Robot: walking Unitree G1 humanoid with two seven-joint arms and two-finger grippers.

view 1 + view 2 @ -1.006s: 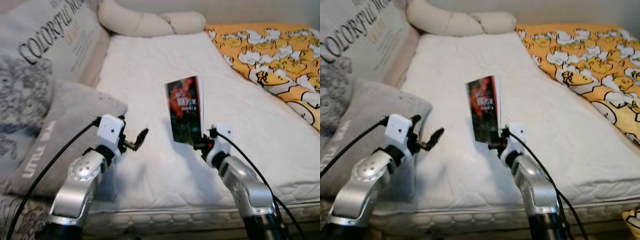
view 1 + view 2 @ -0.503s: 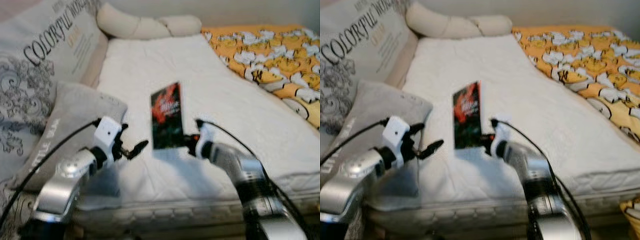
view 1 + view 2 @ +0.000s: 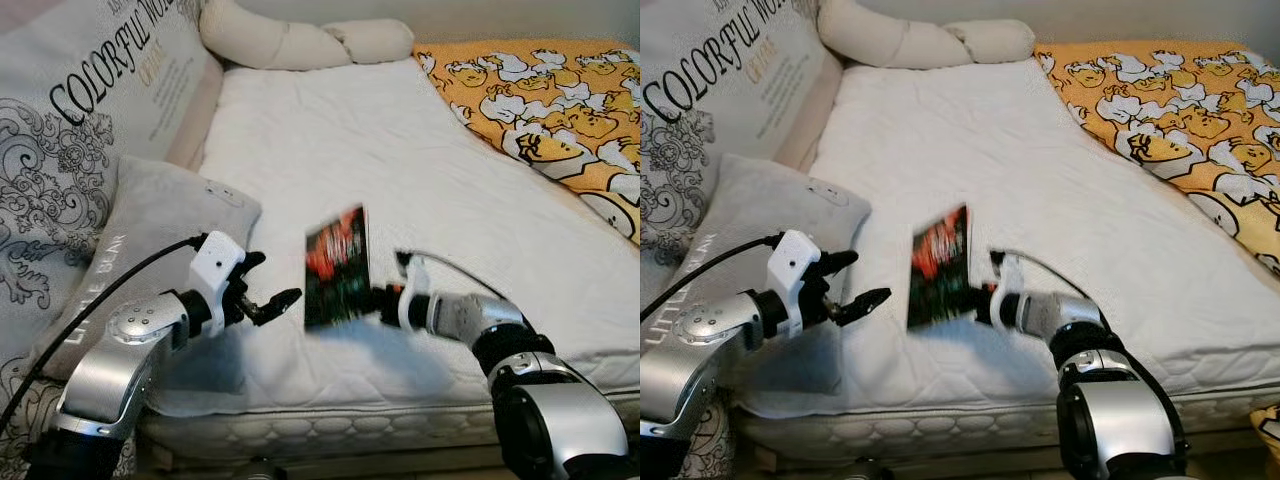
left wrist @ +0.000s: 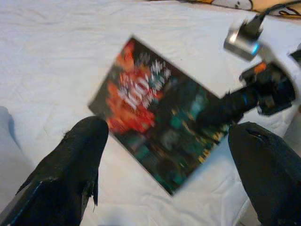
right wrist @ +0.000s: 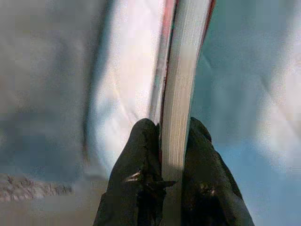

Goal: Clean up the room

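Before me lies a white quilted mattress [image 3: 400, 150]. A grey pillow [image 3: 150, 230] leans at my left against a big lettered cushion [image 3: 90, 100]; a cream knotted bolster [image 3: 300, 40] heads it, an orange duck-print blanket [image 3: 560, 90] at my right.

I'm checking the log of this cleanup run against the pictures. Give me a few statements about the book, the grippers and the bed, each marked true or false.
1. The right gripper is shut on the book. True.
2. The left gripper is clamped on the book too. False: its fingers are open and apart from the book, beside it.
3. The book lies closed and flat on the grey pillow. False: it is held up on edge above the white mattress.
4. A yellow cartoon-print blanket lies on the bed's right side. True.
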